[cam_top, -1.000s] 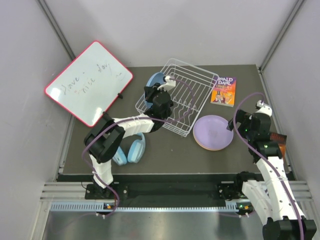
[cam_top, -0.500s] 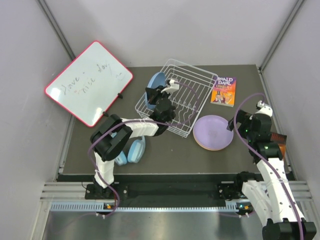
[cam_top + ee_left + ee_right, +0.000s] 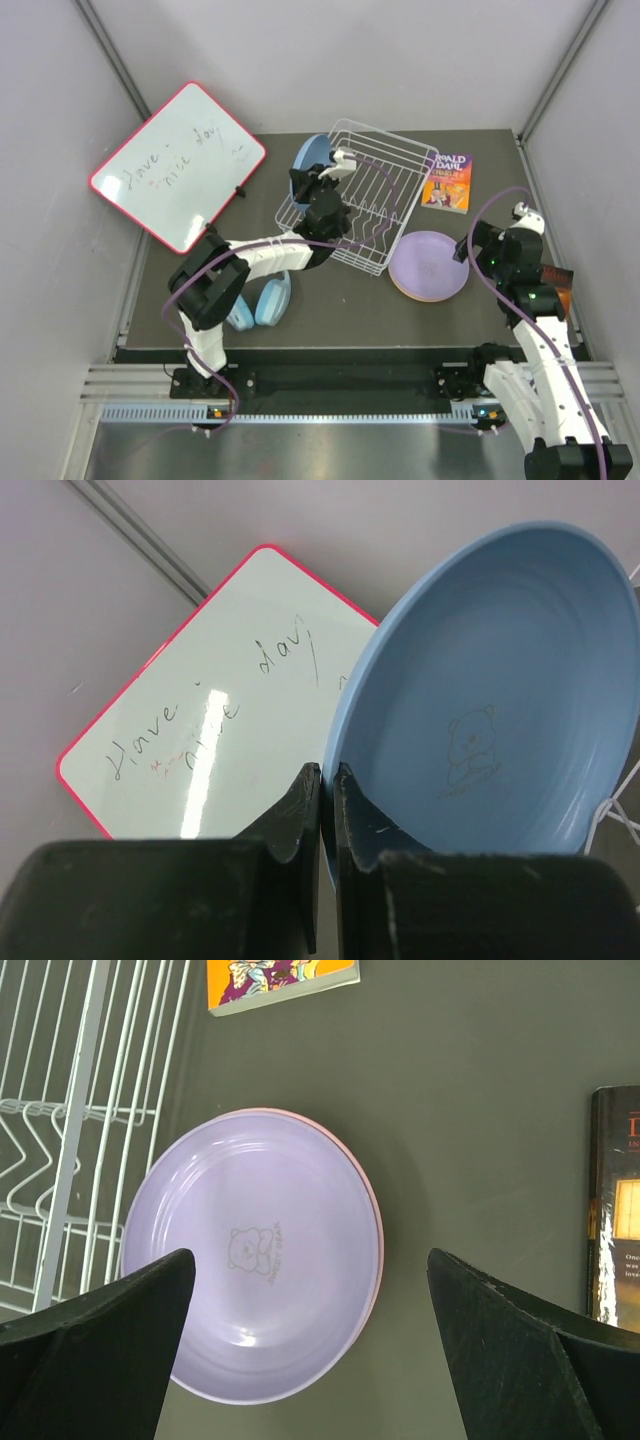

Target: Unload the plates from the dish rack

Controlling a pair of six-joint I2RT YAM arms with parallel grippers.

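left gripper [image 3: 325, 780] is clamping the blue plate [image 3: 490, 700] by its rim | blue plate is standing on edge at the rack's [image 3: 390, 190] far-left end | right gripper [image 3: 310, 1260] is hanging wide apart above the purple plate [image 3: 255, 1260] | purple plate is lying on the worktop [image 3: 470, 1110], seemingly atop a pink plate [image 3: 376, 1250]

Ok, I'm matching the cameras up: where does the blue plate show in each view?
Top external: blue plate upper centre, at the dish rack's left end.
Left wrist: fills the right side, whiteboard behind it.
Right wrist: not in it.
Shared landmark: whiteboard in top and left wrist; dish rack in top and right wrist.
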